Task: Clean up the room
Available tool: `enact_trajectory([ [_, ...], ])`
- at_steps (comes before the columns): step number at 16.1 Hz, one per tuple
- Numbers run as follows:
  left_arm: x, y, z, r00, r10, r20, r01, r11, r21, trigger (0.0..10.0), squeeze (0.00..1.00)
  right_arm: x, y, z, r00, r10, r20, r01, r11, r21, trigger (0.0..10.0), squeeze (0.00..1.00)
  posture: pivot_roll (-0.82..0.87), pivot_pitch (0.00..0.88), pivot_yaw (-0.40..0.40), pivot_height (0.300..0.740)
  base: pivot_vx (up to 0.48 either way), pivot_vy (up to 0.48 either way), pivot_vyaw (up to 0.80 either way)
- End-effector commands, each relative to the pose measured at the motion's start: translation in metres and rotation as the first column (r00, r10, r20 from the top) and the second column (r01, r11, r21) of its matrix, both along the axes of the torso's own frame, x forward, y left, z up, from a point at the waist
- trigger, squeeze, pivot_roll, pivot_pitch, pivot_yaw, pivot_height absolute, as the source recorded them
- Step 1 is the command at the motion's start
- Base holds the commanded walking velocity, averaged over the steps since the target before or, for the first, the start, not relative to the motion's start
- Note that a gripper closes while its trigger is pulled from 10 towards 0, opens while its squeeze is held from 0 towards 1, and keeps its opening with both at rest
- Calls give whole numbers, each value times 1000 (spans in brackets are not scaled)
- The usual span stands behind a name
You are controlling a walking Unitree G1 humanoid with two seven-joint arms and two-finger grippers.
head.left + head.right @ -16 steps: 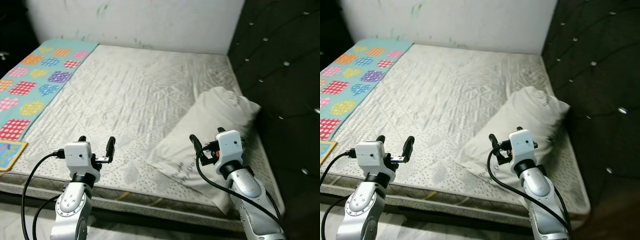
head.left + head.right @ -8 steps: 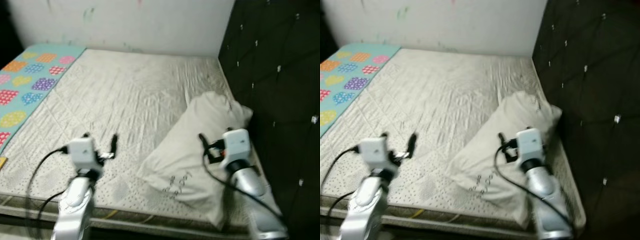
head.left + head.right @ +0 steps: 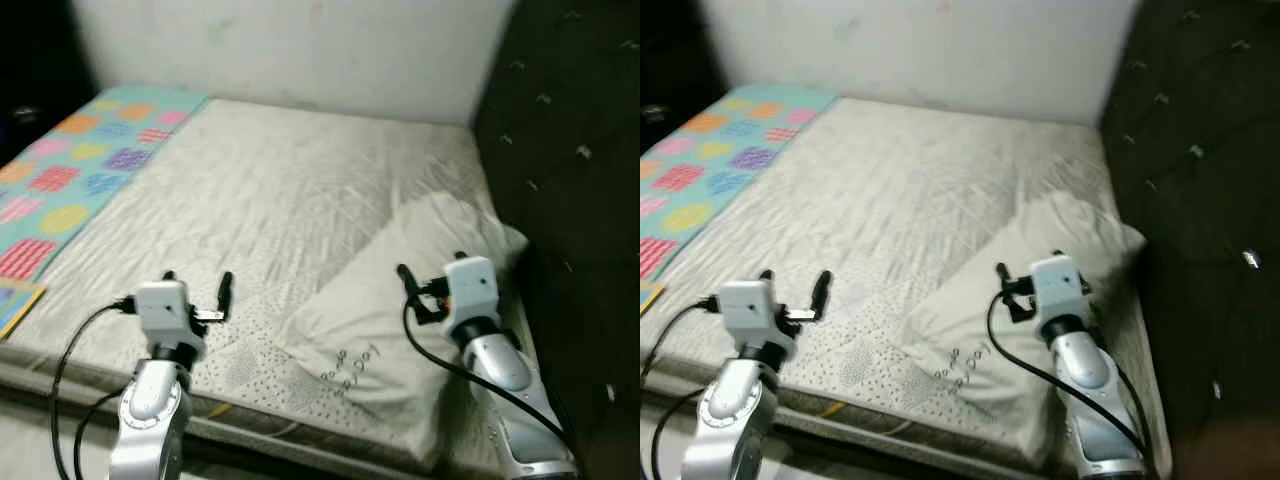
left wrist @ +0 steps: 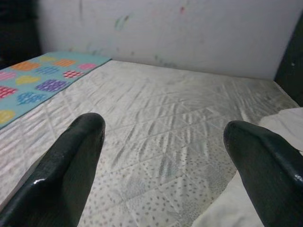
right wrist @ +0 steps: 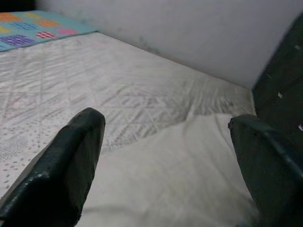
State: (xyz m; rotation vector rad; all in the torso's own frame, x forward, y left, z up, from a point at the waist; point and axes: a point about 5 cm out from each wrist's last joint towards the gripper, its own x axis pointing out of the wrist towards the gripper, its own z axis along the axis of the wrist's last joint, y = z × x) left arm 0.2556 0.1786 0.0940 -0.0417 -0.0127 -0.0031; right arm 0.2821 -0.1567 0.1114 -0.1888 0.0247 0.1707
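A white pillow [image 3: 400, 300] lies on the bed [image 3: 270, 200] by the dark tufted headboard [image 3: 570, 150], its long axis slanting from the headboard toward the bed's near edge. The right tool [image 3: 432, 283] hovers over the pillow and the left tool [image 3: 196, 288] over the bare mattress, both with fingers apart and empty. A patterned turquoise blanket [image 3: 70, 170] covers the bed's far left side.

The pillow [image 3: 400, 300] is partly hidden behind the right hand [image 3: 432, 290]. The colourful blanket [image 3: 70, 175] is cut off at the picture's edge.

White pillow [image 3: 400, 300], teal polka-patch blanket [image 3: 75, 170]
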Motion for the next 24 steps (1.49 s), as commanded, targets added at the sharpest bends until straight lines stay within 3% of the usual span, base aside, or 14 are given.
enact_trajectory([
  [1, -1, 5, -1, 1000, 8, -7, -8, 1000, 14, 10000, 0, 1, 3, 0, 1000, 6, -1, -6, 1000, 10, 10000, 0, -204, 12, -12, 740, 0, -480, 0],
  [12, -3, 6, -1, 1000, 23, -8, -23, 1000, -7, 10000, 0, 1, 2, -2, 1000, -9, -18, 10, 999, 41, 10000, 0, -198, 20, -16, 740, 0, -44, -727],
  [20, -4, 7, -2, 999, 43, -21, -44, 998, -37, 10000, 0, 0, 6, -1, 1000, 21, -12, -20, 999, 48, 10000, 0, -196, 22, -19, 740, 0, 0, 0],
  [24, -3, 7, -2, 999, 35, -15, -36, 998, -53, 10000, 0, 1, 5, 0, 1000, 19, -8, -19, 999, 43, 10000, 0, -199, 20, -20, 740, 0, 434, 0],
])
